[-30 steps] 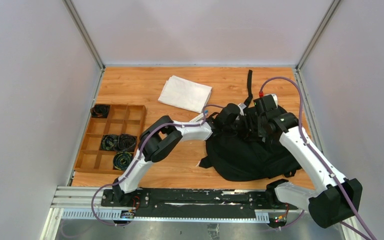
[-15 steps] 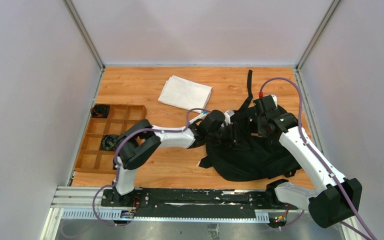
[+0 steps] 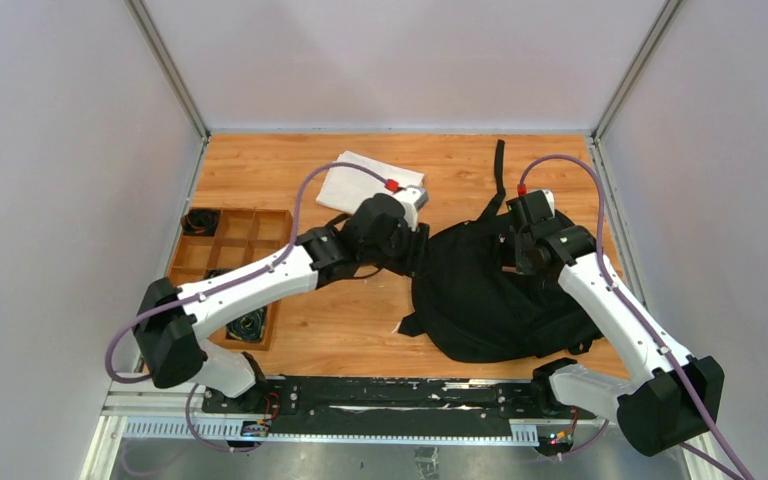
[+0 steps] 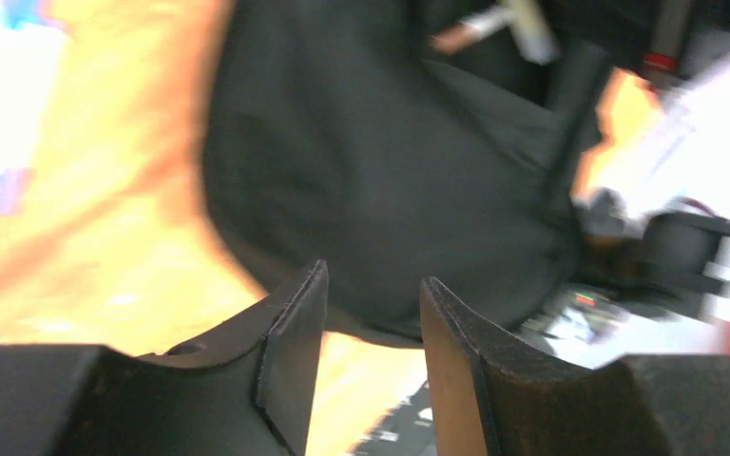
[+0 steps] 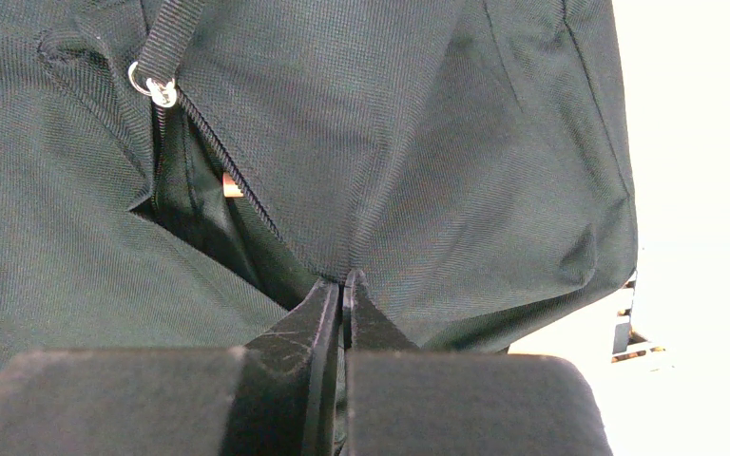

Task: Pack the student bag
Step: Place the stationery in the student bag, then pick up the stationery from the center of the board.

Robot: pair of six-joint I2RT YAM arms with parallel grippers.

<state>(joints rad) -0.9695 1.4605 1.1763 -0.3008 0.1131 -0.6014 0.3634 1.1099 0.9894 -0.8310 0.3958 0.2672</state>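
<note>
The student bag [image 3: 490,300], a big soft black backpack, lies on the right half of the wooden table. My right gripper [image 3: 522,256] sits over its upper edge. In the right wrist view its jaws [image 5: 344,277] are shut, pinching a fold of the bag's fabric [image 5: 418,142] beside the open zipper slit [image 5: 190,209] and the metal zipper pull [image 5: 159,90]. My left gripper [image 3: 415,250] hovers at the bag's left edge. The left wrist view is blurred; there the gripper [image 4: 371,280] stands open and empty, with the bag [image 4: 390,171] ahead.
A folded white cloth [image 3: 365,185] lies at the back, partly under my left wrist. A wooden divided tray [image 3: 222,262] with coiled black cables [image 3: 200,220] stands at the left, under my left arm. A bag strap [image 3: 500,170] trails toward the back wall.
My left arm has pulled back from the bag toward the left, its elbow swinging out over the tray. The right gripper keeps its pinch in the same place.
</note>
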